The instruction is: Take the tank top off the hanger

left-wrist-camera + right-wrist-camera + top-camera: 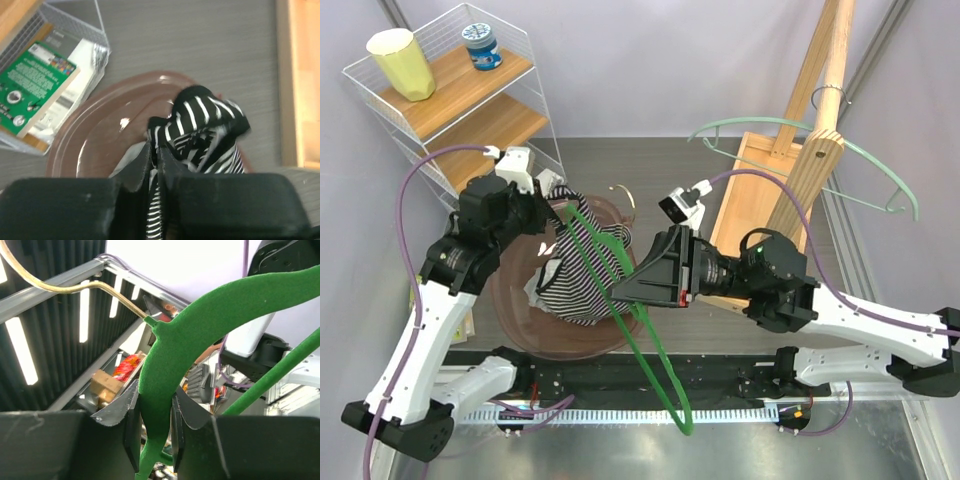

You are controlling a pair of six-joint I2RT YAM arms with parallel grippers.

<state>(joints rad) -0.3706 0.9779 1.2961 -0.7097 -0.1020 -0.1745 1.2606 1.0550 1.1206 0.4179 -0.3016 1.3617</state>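
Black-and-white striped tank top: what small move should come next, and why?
Probably open the left gripper. It is shut on the black-and-white striped tank top, the right is shut on the green flocked hanger, and the fabric is off the hanger.

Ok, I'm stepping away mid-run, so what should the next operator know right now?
Left tool: shut on the striped tank top, over the brown tray.
Right tool: shut on the green hanger, just below its hook.
Done: both grips set.
To do: the top is off the hanger; let go of the top.
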